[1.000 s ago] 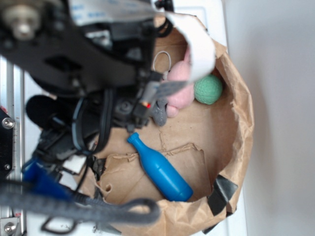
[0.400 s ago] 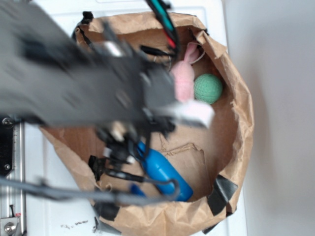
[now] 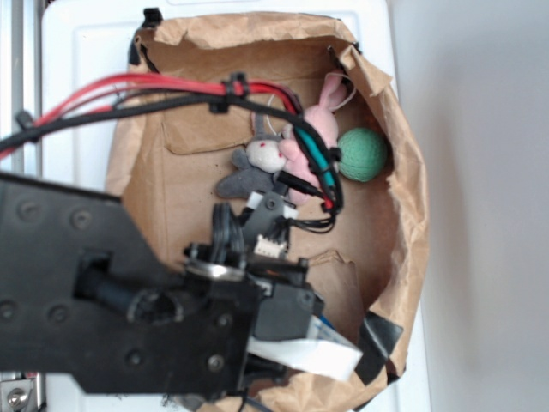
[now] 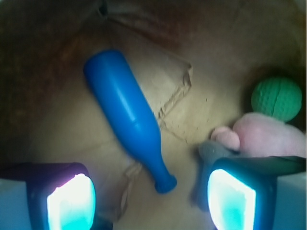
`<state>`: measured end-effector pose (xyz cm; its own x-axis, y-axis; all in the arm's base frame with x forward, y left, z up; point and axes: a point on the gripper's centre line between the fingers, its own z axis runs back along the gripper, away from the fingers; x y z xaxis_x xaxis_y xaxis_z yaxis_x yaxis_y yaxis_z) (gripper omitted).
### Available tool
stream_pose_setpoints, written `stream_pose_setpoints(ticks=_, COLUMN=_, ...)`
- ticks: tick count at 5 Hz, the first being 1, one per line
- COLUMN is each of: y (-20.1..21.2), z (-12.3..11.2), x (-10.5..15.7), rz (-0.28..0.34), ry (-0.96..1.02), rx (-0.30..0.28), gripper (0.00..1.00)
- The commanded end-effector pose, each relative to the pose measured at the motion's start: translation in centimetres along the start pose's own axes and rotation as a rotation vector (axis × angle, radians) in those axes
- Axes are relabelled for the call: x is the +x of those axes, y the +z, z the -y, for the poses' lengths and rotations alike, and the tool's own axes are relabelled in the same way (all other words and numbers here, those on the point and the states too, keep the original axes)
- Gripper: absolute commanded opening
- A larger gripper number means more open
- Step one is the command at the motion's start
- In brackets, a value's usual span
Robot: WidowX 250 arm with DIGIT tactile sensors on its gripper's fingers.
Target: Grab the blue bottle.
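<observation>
Glossy blue plastic is looking slick and light: the blue bottle (image 4: 125, 113) is lying mid-floor of the paper bag (image 3: 403, 184), gripper (image 4: 151, 191) gaping wide, empty; the broad body looks the safest hold.

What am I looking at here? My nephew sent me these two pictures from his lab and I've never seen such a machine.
This is a small robot arm working over a brown paper bag that lies opened up like a bowl. One picture looks down from above: the big black shape with red and black cables is the arm itself, and it blocks part of the view. The other picture comes from a camera on the arm's wrist, looking past its gripper, whose two glowing fingers stand apart, holding nothing. Inside the bag lie a blue bottle on its side, a green knitted ball, a pink plush toy and a grey plush toy. The bottle's neck points toward the open gripper.
</observation>
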<state>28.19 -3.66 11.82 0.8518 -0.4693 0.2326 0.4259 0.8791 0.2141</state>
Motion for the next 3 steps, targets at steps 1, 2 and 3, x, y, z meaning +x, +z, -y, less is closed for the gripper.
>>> stream_pose_setpoints(ticks=1, y=0.8, z=2.1, x=3.2, rz=0.123, ry=-0.050, rx=-0.057, gripper=1.00)
stream_pose_setpoints(ticks=2, y=0.4, z=3.0, x=3.4, rz=0.163, ry=-0.063, rx=-0.045, gripper=1.00)
stream_pose_setpoints(ticks=3, y=-1.5, z=3.8, x=3.2, rz=0.174, ry=-0.085, rx=-0.015, gripper=1.00)
